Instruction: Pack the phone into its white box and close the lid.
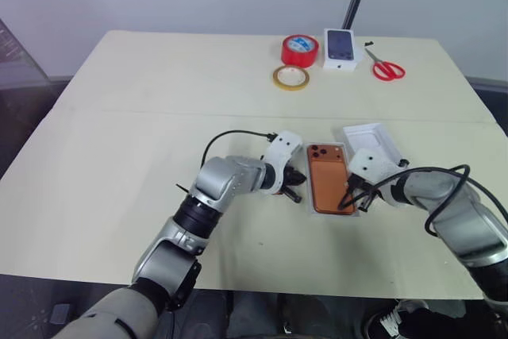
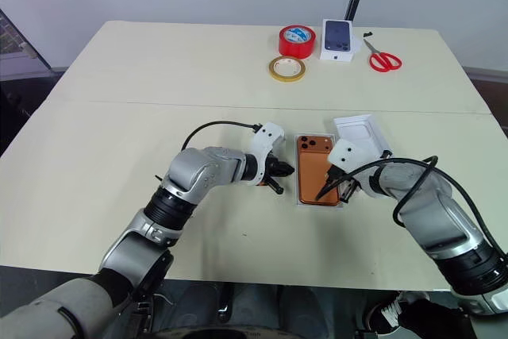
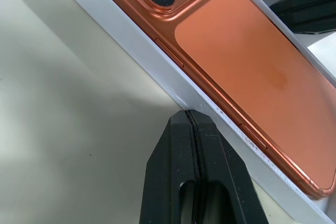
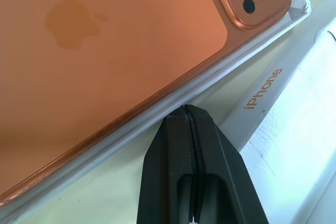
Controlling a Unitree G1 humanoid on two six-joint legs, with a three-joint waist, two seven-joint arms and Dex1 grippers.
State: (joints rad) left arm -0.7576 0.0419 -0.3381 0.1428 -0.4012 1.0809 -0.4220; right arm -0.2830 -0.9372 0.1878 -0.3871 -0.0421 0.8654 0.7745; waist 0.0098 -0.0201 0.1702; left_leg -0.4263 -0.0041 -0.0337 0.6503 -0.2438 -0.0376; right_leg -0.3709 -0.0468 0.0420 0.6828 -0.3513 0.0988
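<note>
1. The phone [image 1: 329, 183], flat and copper-orange, lay back-up inside the white box, its dark camera lenses at the far-left corner.
2. The white box [image 3: 173, 85], a shallow white tray, sat on the table's near half; its rim framed the phone closely.
3. The lid [image 1: 373, 141] rested just right of the box, plain white inside facing up, slightly skewed.

Both arms reach fwd over the table, forearms angled inward, wrists bent down. Left gripper [image 1: 295, 184]: 2 black fingers pressed flat together, no gap, nothing between them, tips pointing right & down. Right gripper [image 1: 349, 198]: 2 fingers also pressed together, holding nothing, tips pointing left & down. Grippers sit near each other, apart, tips facing inward.
</note>
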